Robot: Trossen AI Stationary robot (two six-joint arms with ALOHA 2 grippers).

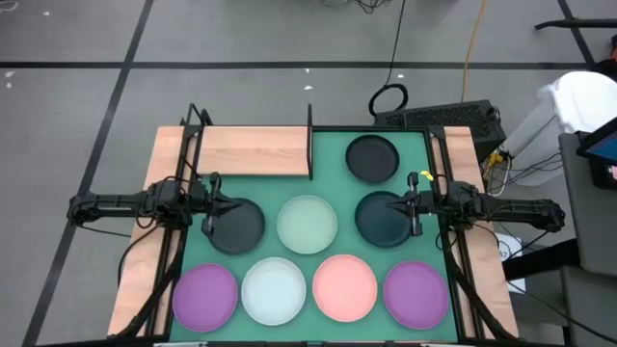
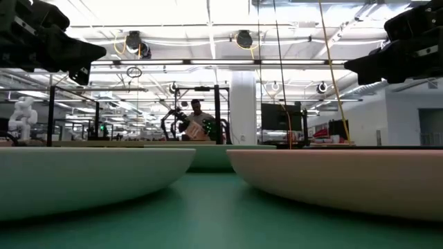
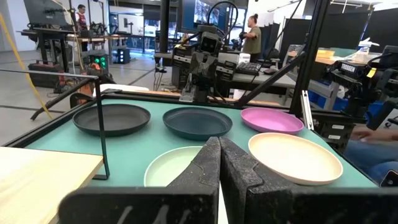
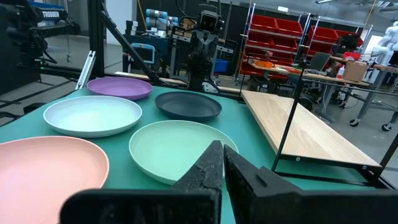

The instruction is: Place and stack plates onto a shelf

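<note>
Several round plates lie flat on the green mat [image 1: 333, 188]: purple [image 1: 204, 296], white-blue [image 1: 274, 291], pink [image 1: 344, 287] and purple [image 1: 415, 293] along the near edge, then a dark plate [image 1: 234, 226], a pale green one [image 1: 308, 223] and a dark teal one [image 1: 384, 219] in the middle row. A black plate [image 1: 372, 158] lies at the far right. The shelf [image 1: 253, 152], a light wooden board in a black frame, stands at the far left. My left gripper [image 1: 220, 204] is shut, level above the dark plate. My right gripper [image 1: 405, 204] is shut above the dark teal plate.
Black frame rails [image 1: 178, 202] run along both sides of the table, under each arm. The shelf's upright post [image 1: 310, 140] stands beside the black plate. Beyond the far edge lie cables [image 1: 388, 96] on the floor, and people stand in the room behind [image 3: 254, 34].
</note>
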